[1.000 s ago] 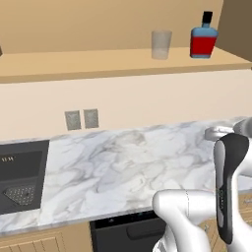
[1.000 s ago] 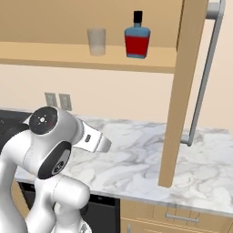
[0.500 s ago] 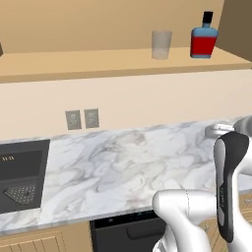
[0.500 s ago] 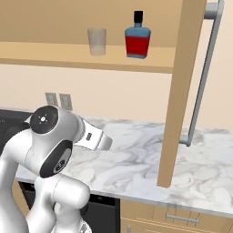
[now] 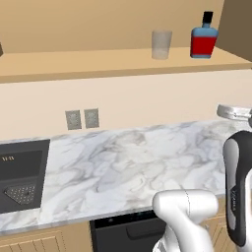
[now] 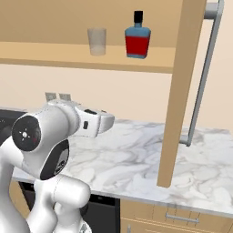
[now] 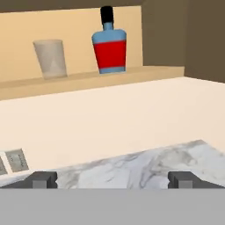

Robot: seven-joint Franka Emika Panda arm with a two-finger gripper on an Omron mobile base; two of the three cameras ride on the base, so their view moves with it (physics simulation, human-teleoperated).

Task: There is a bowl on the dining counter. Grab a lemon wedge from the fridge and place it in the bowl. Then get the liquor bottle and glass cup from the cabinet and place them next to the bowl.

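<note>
Two things of the task stand on the plain wooden shelf of the open cabinet (image 5: pixel 118 61), both above and ahead of the claw (image 7: pixel 112 180): the glass cup (image 5: pixel 161 44), a clear, slightly tapered tumbler, and just to its right the liquor bottle (image 5: pixel 203 39), blue with a red label and a black cap. They are upright, close together but apart. In the hand view the bottle (image 7: pixel 109 46) sits almost straight over the gap between the tips, and the cup (image 7: pixel 50 58) is up and to the left. The claw stands spread wide, its two dark fingertips (image 7: pixel 44 179) far apart, with nothing between them. Below and in front of the claw lies a marble worktop (image 5: pixel 133 167), grey-veined, with two wall sockets (image 5: pixel 82 118) on the cream wall behind it, to the claw's left. Further left a black sink (image 5: pixel 19 174) is set into the worktop. In the right base view the open cabinet door (image 6: pixel 179 91) hangs edge-on to the right of the bottle (image 6: pixel 137 39), and beyond it runs a vertical metal bar handle (image 6: pixel 202 75).
</note>
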